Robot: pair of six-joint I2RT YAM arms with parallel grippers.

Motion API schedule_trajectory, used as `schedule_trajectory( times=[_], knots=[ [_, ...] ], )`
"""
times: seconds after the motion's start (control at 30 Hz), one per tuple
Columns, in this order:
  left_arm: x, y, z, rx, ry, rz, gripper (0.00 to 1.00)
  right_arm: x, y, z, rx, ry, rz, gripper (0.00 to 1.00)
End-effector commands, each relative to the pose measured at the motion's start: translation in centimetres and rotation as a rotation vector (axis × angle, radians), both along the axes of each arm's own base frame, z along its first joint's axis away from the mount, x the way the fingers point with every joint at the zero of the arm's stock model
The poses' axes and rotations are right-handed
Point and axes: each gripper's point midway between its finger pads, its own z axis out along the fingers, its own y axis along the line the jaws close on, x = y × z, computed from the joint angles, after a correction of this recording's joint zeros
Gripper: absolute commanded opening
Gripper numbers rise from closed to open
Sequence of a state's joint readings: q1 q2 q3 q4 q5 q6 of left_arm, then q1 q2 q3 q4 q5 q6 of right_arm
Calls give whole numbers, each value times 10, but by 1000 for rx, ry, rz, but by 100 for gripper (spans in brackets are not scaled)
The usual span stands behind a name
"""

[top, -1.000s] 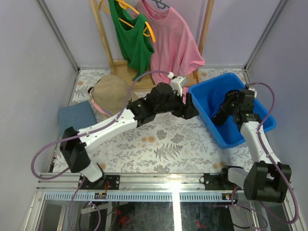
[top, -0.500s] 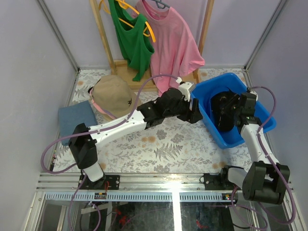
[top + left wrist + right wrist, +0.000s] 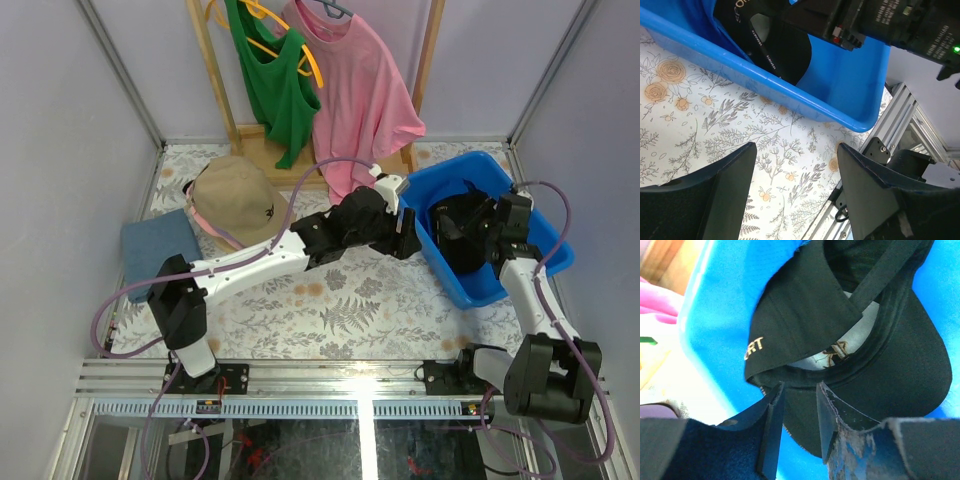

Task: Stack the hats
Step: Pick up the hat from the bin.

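Black cap sits in blue bin, inside showing, rim at narrowly parted right gripper. We cannot tell if pinched. Left gripper spread wide, empty, beside bin. Risk we see: thin fabric bite slips on lift, or cap snags bin wall.

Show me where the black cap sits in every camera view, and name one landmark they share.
Top external: the black cap lies at the right, inside the blue bin.
Left wrist: top centre, behind the bin's near wall.
Right wrist: it fills the middle of the picture, its inside facing the camera.
Shared landmark: the blue bin, seen in all three.
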State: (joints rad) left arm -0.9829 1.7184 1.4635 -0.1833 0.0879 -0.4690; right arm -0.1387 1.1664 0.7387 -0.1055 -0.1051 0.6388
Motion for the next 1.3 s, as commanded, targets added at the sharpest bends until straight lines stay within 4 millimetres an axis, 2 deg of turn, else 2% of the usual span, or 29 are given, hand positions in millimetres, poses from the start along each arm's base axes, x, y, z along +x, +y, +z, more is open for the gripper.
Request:
schedule_trajectory(
  times=[0.0, 0.17, 0.33, 0.47, 0.57, 0.83, 1.0, 1.17, 1.2, 1.27],
  knots=[
    [6, -4, 14, -17, -51, 14, 65, 3, 9, 48, -12, -166, 68, 41],
    [6, -9, 14, -27, -38, 7, 65, 2, 19, 57, -20, -145, 143, 48],
    [9, -8, 16, -29, -41, 29, 65, 3, 41, 45, -80, -87, 215, 51],
    [11, -5, 18, -23, -48, 44, 65, 4, 55, 28, -127, -22, 247, 51],
    [11, -3, 19, -21, -54, 50, 65, 3, 55, 17, -150, 12, 246, 51],
    [11, -3, 16, -15, -56, 48, 65, -1, 40, -2, -235, 82, 197, 51],
    [12, -3, 14, -16, -55, 51, 65, 0, 42, -17, -239, 118, 212, 48],
    [11, -2, 11, -11, -52, 52, 65, 1, 42, -31, -240, 144, 206, 39],
    [11, -1, 12, -11, -52, 54, 65, 2, 40, -30, -246, 142, 199, 33],
    [12, 0, 13, -13, -54, 58, 65, 1, 36, -20, -262, 123, 180, 13]
  ],
)
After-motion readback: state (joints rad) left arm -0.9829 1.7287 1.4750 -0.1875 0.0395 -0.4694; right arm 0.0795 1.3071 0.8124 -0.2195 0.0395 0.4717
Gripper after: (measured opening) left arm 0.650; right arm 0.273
